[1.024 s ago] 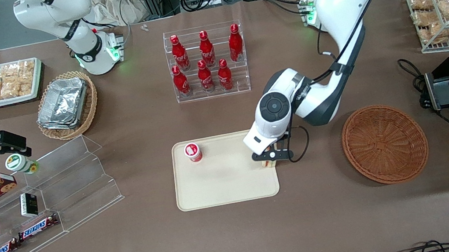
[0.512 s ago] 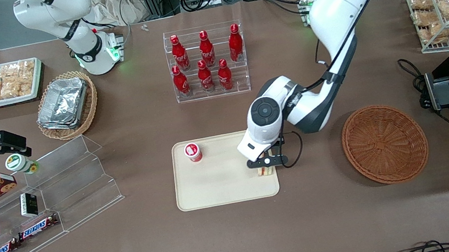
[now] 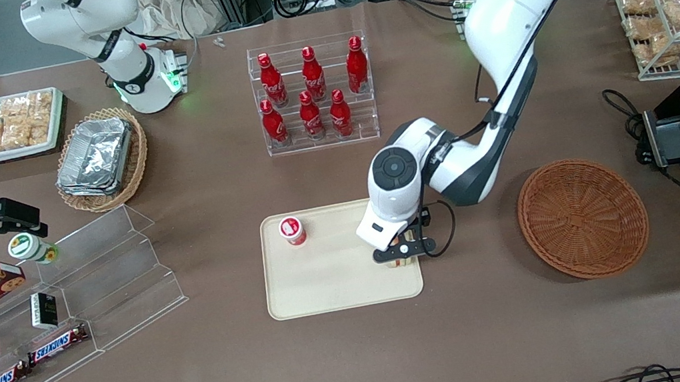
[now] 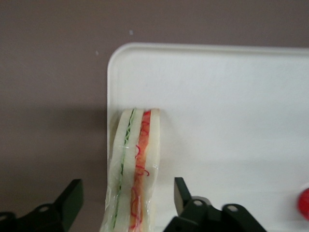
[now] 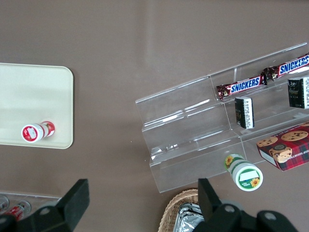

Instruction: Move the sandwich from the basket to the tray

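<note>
Over the past second the working arm's hand [image 3: 404, 251] has slid from the tray's edge nearest the basket to a spot a little farther in over the tray [image 3: 340, 285], carrying the sandwich [image 3: 402, 261] with it. The hand now hangs low over the tray, near the middle of the edge that lies toward the working arm's end of the surface. In the wrist view its fingers [image 4: 182, 193] stand spread on either side of the sandwich [image 4: 134, 169], with a clear gap between each finger and the bread, so the hand is released and grips nothing. The wedge stands on edge just inside the tray's [image 4: 217, 87] rim, its green and orange-red filling lines facing the wrist camera. A small red-and-white can [image 3: 293, 230] stands upright on the same tray, well apart from the sandwich and toward the parked arm's end. The round brown basket [image 3: 583, 219] sits on the brown surface [image 3: 365, 362] beside the tray, toward the working arm's end, with nothing visible inside it. A clear rack of red bottles [image 3: 313, 94] stands farther from the front camera than the tray.
</note>
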Motion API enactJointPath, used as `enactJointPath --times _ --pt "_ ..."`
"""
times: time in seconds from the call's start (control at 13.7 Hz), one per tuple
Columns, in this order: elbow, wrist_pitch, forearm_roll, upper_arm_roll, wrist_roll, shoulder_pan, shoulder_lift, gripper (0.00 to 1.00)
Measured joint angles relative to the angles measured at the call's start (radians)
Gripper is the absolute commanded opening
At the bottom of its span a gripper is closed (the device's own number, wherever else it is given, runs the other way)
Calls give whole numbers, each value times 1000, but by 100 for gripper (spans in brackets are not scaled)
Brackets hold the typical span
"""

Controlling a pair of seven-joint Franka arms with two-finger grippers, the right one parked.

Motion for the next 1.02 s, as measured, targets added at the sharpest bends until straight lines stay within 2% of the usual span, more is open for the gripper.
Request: enactJointPath --times 0.15,0.29,0.66,0.8,1.02 --pt "7 -120 -37 1 -12 6 -88 100" --pt "7 -226 -108 3 22 46 -177 100" --pt "7 -524 -293 11 338 266 -373 100" --pt "6 -622 -326 19 466 351 -436 100" --pt "5 -735 -359 117 616 369 -516 100"
